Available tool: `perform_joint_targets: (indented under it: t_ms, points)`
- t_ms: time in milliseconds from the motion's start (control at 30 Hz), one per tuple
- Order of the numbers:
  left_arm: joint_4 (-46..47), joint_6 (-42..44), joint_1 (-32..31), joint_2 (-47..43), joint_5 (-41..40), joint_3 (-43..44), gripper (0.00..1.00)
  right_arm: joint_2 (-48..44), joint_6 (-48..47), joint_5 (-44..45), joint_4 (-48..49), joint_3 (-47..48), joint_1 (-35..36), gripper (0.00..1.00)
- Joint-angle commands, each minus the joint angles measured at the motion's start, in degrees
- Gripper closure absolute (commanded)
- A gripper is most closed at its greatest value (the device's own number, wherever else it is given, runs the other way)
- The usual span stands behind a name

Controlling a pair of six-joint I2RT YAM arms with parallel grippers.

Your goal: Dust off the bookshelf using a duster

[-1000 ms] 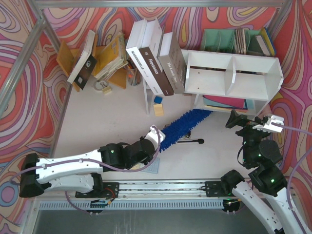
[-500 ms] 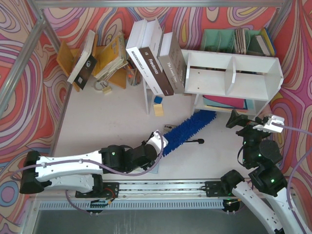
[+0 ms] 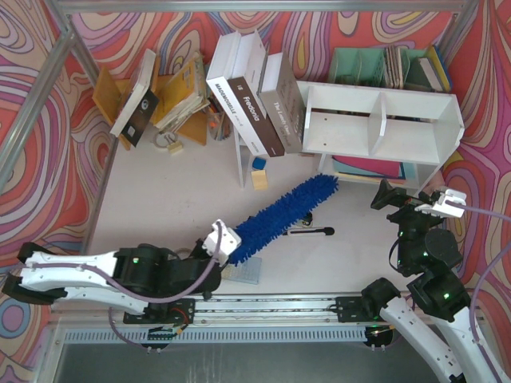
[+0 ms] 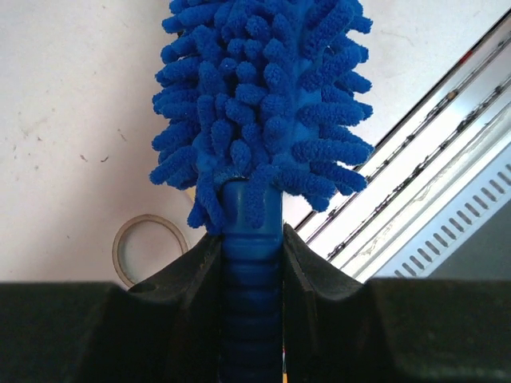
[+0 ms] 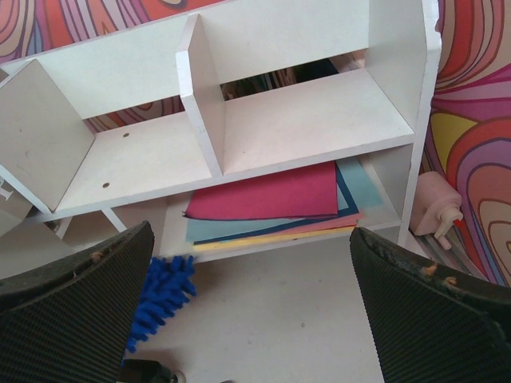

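**Duster drawn back from the lower tier**

From above, my left gripper (image 3: pixel 221 243) sits low and left of centre, clamped shut on the duster (image 3: pixel 279 214). A second ago that arm reached further toward the middle of the frame, and the fluffy tip was pushed in at the lower tier of the bookshelf (image 3: pixel 382 120). Now the arm has pulled back toward the lower left, and the tip lies just short of the shelf's lower left corner. The duster runs on a diagonal over the surface (image 3: pixel 160 183), from my gripper up to the right. My right gripper (image 3: pixel 415 199) has not shifted. It hangs at the right, below the shelf, spread wide with nothing in it.

In the left wrist view, the left gripper (image 4: pixel 251 247) pinches the ribbed blue handle (image 4: pixel 251 319) at bottom centre. The blue head fills the upper middle. A roll of tape (image 4: pixel 148 247) lies at lower left, and a metal rail (image 4: pixel 431 199) crosses the right side.

In the right wrist view, the shelf spans the upper frame with both box compartments bare. Coloured sheets (image 5: pixel 263 199) lie in the tier beneath. The duster's tip shows at lower left, in front of that tier and apart from it.

I judge this to be the return of a stroke. The compartments and the top are still to be done, and they call for lifting the head.
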Motion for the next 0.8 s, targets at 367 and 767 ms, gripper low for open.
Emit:
perform_joint_targets:
  t_ms: [367, 767]
  points:
    - [2.1, -0.3, -3.9, -8.9, -13.7, 3.4, 1.00, -0.3, -0.3, 1.3, 0.6, -0.2, 0.1, 0.01]
    - [0.2, -7.0, -3.7, -5.8, -7.7, -3.6, 1.00, 0.7, -0.2, 1.3, 0.7, -0.1, 0.2, 0.01]
